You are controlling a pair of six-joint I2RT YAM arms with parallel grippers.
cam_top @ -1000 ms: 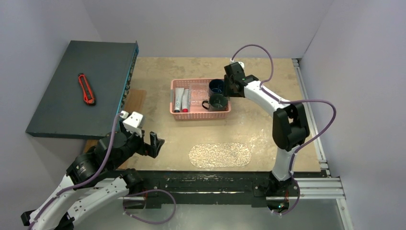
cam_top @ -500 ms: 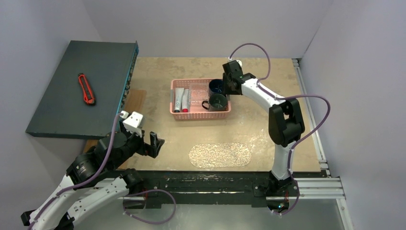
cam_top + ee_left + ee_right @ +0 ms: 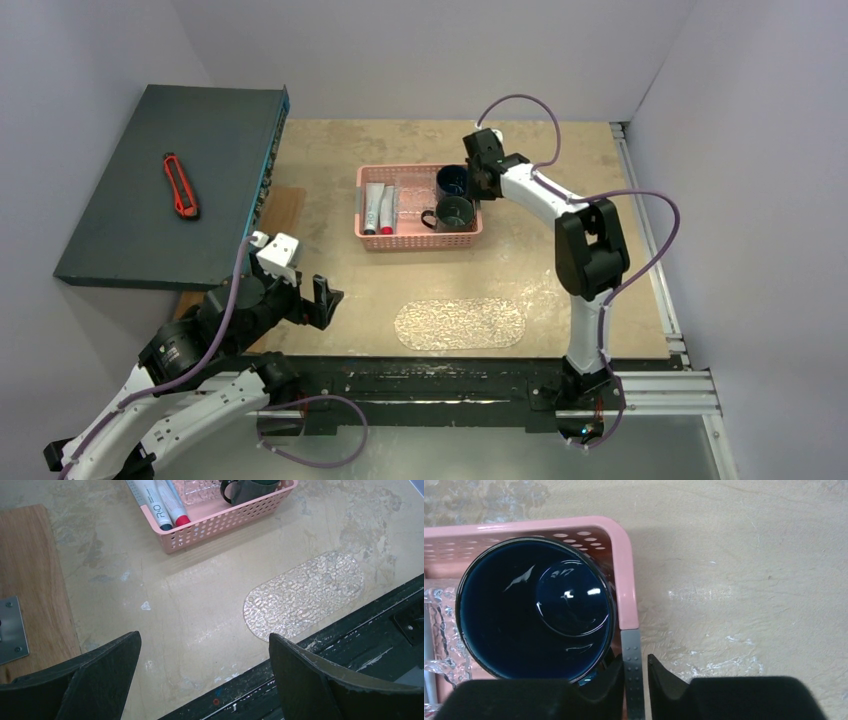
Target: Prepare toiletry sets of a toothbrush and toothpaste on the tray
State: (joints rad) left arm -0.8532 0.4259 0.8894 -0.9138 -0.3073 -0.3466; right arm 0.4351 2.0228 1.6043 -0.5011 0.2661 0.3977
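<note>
Adjoining blue mug, right gripper, maybe astride basket

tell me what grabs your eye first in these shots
The pink basket at mid-table holds a blue mug, a dark green mug and two tubes, with the right gripper at its far right corner by the blue mug. Nearer the arms lies the clear oval tray, holding nothing yet. A red utility knife lies on the dark slab at left.

— We had soft, even light from overhead; shadows were faint, only a pale band beside the pink basket.
— We agreed. White glints sat inside the blue mug, and the right wrist view was soft along its lower edge.
</note>
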